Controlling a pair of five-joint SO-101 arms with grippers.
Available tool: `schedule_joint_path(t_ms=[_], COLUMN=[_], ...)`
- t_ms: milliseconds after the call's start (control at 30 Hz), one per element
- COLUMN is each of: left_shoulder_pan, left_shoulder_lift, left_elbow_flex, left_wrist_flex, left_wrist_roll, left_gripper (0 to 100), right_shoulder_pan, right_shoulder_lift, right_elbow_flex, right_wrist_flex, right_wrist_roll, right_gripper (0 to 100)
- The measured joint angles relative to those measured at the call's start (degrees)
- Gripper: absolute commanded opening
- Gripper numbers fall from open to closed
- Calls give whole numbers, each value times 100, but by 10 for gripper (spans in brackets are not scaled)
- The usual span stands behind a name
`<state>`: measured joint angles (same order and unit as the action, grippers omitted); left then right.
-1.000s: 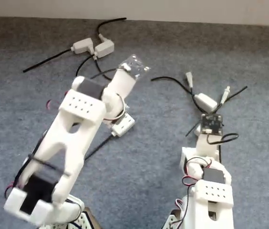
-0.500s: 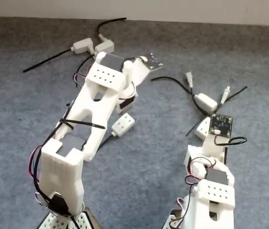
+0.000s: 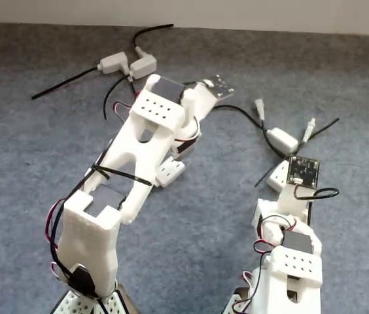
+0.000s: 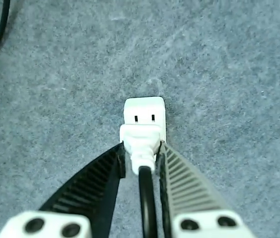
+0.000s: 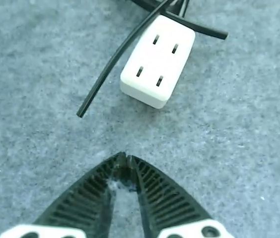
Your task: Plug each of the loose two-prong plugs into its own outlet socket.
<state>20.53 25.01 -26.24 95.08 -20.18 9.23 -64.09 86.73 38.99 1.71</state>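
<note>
In the left wrist view my left gripper (image 4: 141, 148) is shut on a white two-prong plug (image 4: 140, 141) with a black cord. The plug's front is held above a small white outlet block (image 4: 144, 111); its prongs are hidden. In the high view that outlet block (image 3: 170, 172) peeks out under the left arm. My right gripper (image 5: 125, 164) is shut and holds nothing. It hovers over bare carpet just short of a white four-slot outlet block (image 5: 157, 62), also seen in the high view as the outlet block (image 3: 277, 175). A loose white plug (image 3: 281, 139) lies beyond it.
Black cords (image 5: 125, 49) cross the far end of the four-slot block. Two more small white plug ends (image 3: 260, 106) lie near the loose plug. A joined white plug and socket pair (image 3: 129, 64) sits at the back left. Grey carpet (image 3: 27, 163) spreads around.
The left arm has come down and swung toward the back right, now arching over the small outlet block. The right arm barely moved, then stayed still.
</note>
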Motion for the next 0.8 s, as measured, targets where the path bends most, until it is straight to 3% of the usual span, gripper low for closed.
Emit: schedule_joint_path(t_ms=[200,467,567,800], left_shoulder_pan=[246,167,35,35], left_shoulder_lift=[-1380,-2681,-2699,-2708], left_elbow_flex=[1160,3640,3921,4070], left_wrist_flex=[-237,-2444,-2875,-3059], left_wrist_roll=[9,9,9,0], left_gripper=[5,5,5,5], right_shoulder_pan=[0,0,0,0], right_shoulder_lift=[0,0,0,0], right_elbow_flex=[0,0,18,114], right_wrist_flex=[0,0,-97,-114], right_wrist_roll=[0,0,0,0], right_gripper=[9,9,9,9])
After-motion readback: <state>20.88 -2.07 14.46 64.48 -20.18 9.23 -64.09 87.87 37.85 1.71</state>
